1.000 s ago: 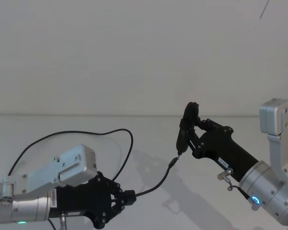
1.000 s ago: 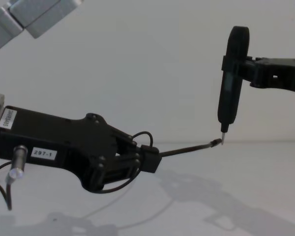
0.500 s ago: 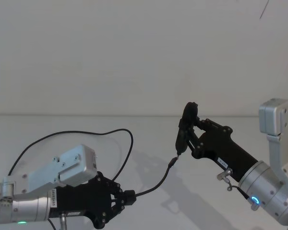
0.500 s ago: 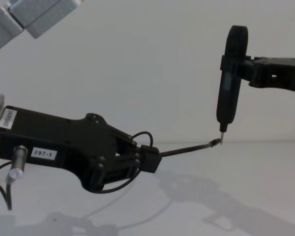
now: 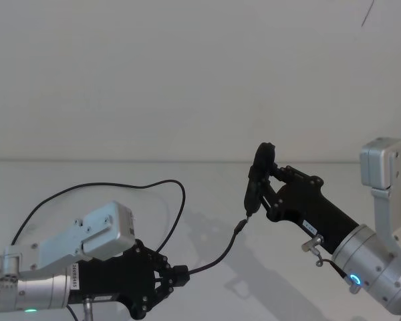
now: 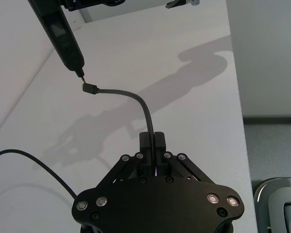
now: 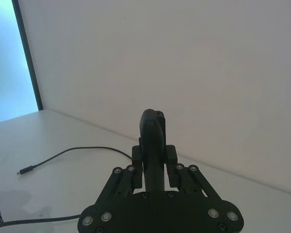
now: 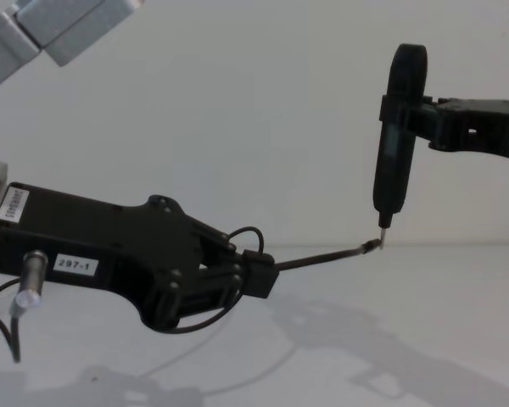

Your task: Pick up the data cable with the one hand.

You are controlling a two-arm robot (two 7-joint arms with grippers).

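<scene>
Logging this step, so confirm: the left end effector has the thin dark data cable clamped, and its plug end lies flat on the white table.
Wrong on the plug. The chest view shows the left end effector clamping the thin dark data cable, but its plug end is raised off the white table, at the tip of the black pen-shaped tool.

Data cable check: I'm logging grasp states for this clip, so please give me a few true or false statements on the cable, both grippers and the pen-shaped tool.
1. The left gripper is shut on the data cable. True.
2. The cable's plug end lies flat on the table. False: it is held up in the air, close to the tool's tip.
3. The right gripper holds a black pen-shaped tool. True.
4. The tool points upward. False: its tip points down toward the plug.
5. The right gripper is open and empty. False: it is shut on the tool.
</scene>
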